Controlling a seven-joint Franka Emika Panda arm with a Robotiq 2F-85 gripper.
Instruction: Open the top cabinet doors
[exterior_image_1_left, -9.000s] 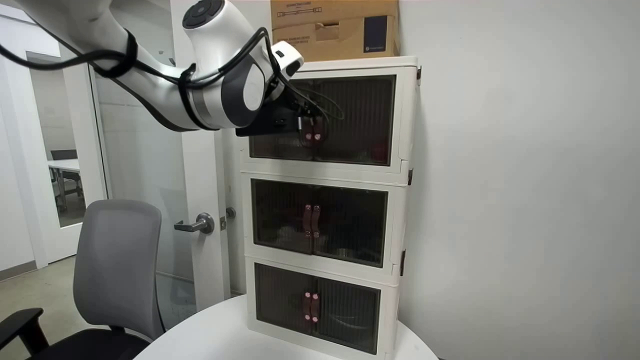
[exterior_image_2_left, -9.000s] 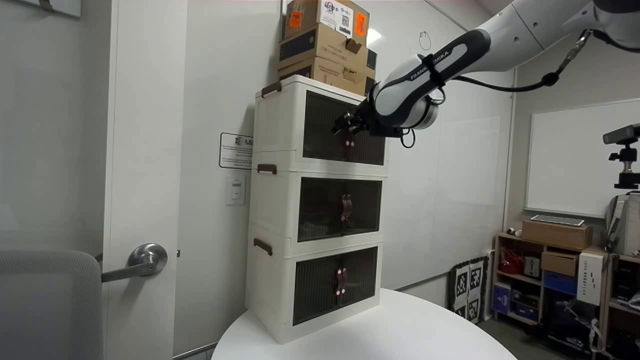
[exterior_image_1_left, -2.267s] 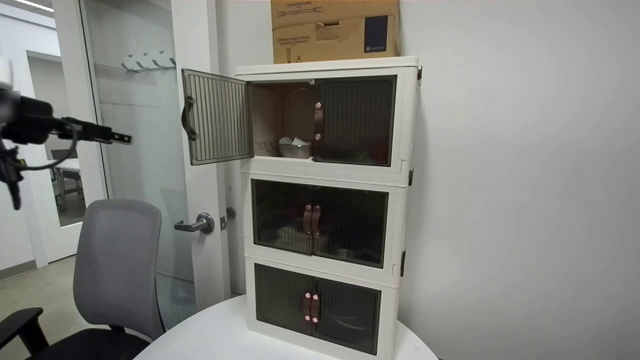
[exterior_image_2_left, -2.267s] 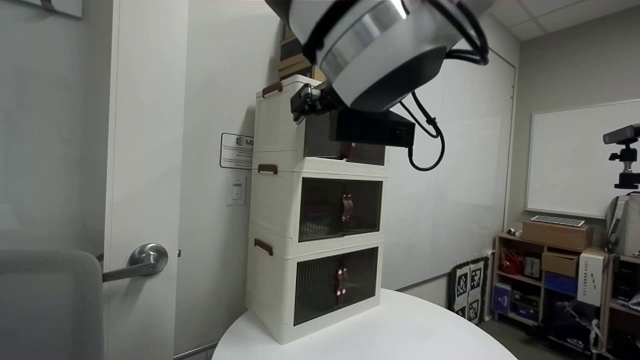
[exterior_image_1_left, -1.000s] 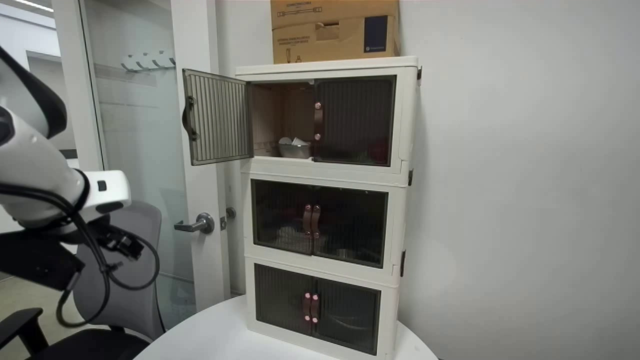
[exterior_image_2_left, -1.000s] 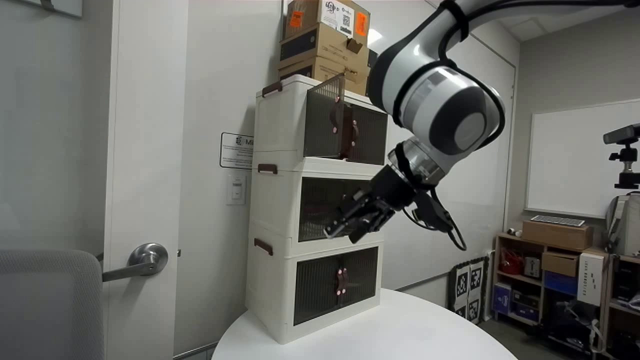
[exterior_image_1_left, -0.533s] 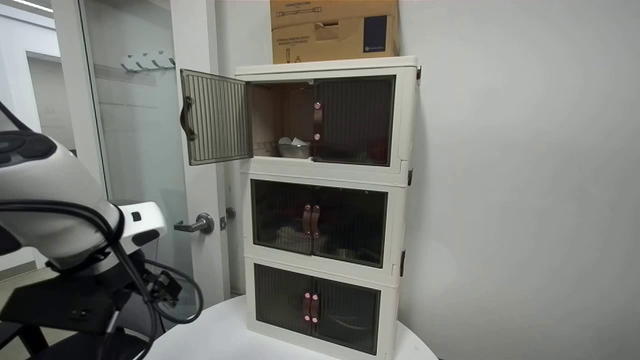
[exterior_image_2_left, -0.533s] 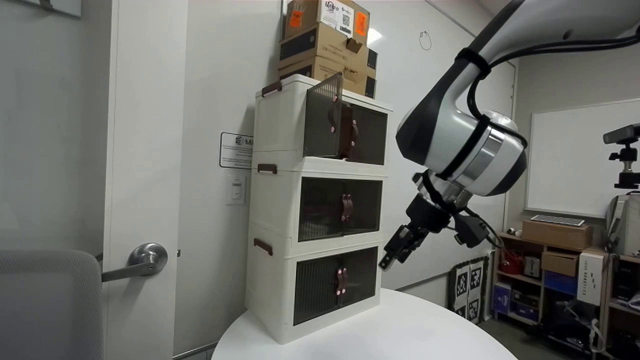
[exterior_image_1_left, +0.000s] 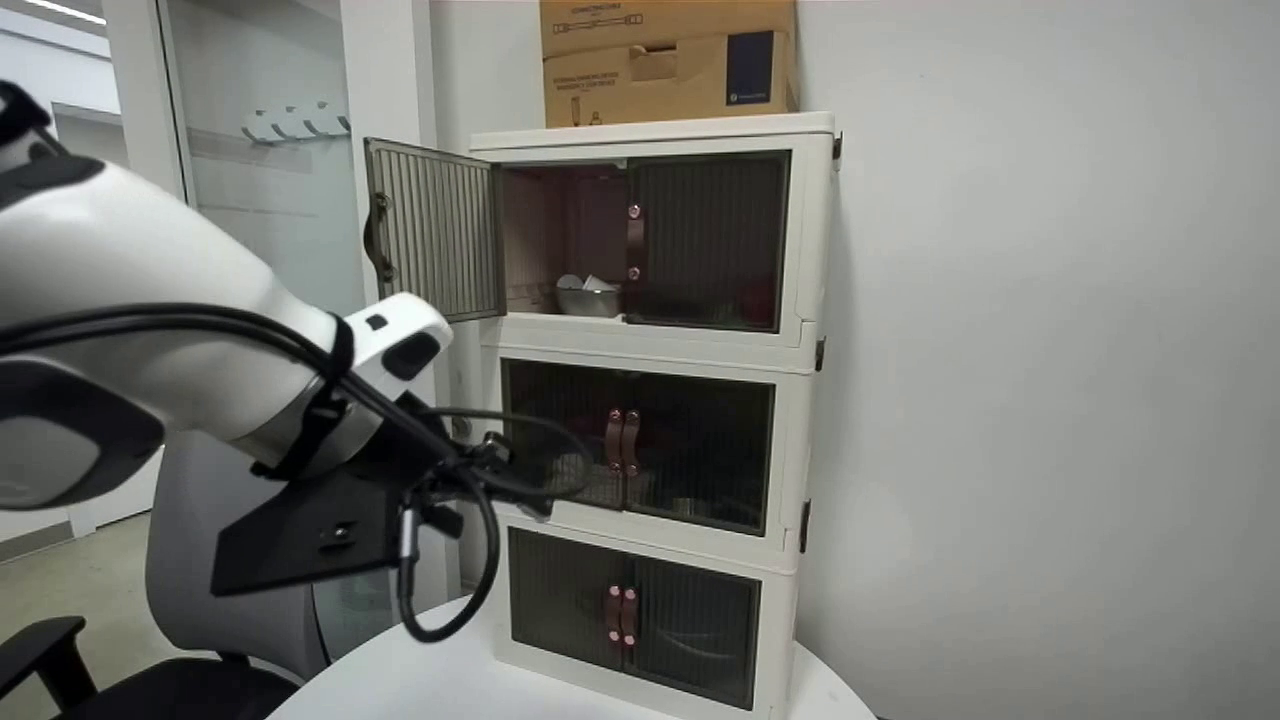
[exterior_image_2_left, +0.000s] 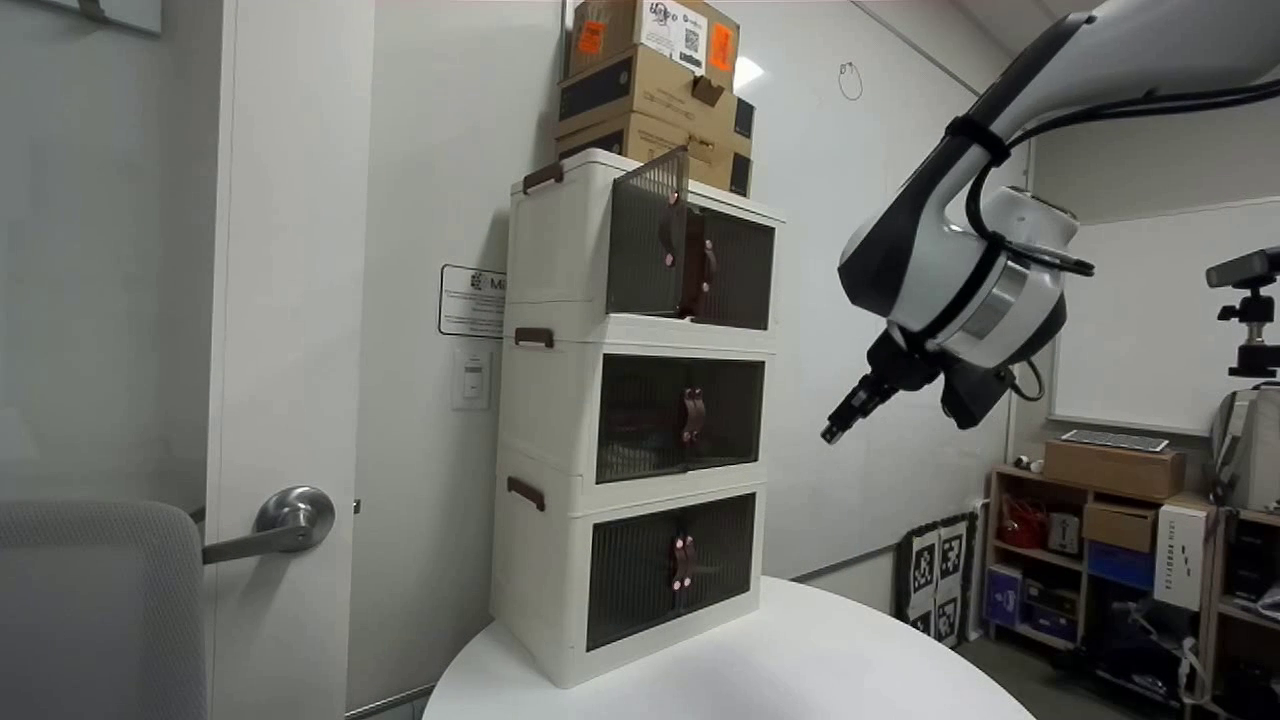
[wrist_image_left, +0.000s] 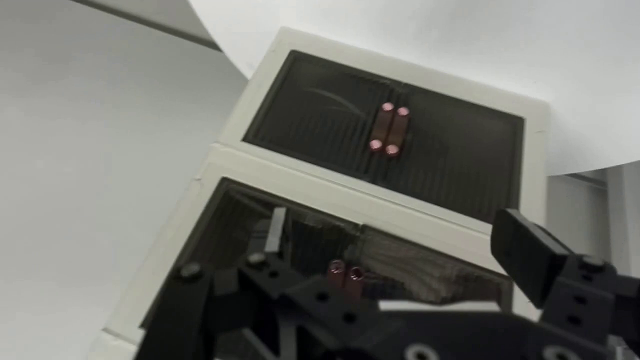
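In a pale-walled office, low in both exterior views: a round white surface (exterior_image_2_left: 840, 660). Nearest, in an exterior view: a white and black Franka Panda arm (exterior_image_1_left: 180, 262), stretched in from the left edge and strung with black cables (exterior_image_1_left: 200, 316). At the far end of it: the hand (wrist_image_left: 392, 235), with fingers (wrist_image_left: 525, 255) spread wide apart in the wrist view; in an exterior view, slanted downward and well apart from the three-tier storage cabinet (exterior_image_2_left: 550, 405). Partly hidden behind the arm: a grey mesh-backed office chair (exterior_image_1_left: 220, 630). Upright on the surface: the cabinet, cream-white. Fronting its uppermost compartment: a left-hand top cabinet door (exterior_image_1_left: 440, 235), swung well outward in both exterior views, and a right-hand top cabinet door (exterior_image_1_left: 715, 240), flush in the frame, with a strap handle (exterior_image_1_left: 636, 243) upright along the inner edge. Inside, behind the gap: a grey bowl (exterior_image_1_left: 590, 303) with white pieces (exterior_image_1_left: 597, 284) too small to identify. Below: smoked-glass middle doors (exterior_image_2_left: 645, 420) and bottom doors (exterior_image_2_left: 635, 580), each pair closed. Stacked on the cabinet: brown cardboard boxes (exterior_image_2_left: 665, 110), with orange labels (exterior_image_2_left: 590, 38) on the topmost. Farther back: a white-framed glass door (exterior_image_1_left: 388, 70), a large whiteboard (exterior_image_2_left: 880, 490) and, farthest, wooden shelves (exterior_image_2_left: 1040, 557) with a blue box (exterior_image_2_left: 1120, 565).
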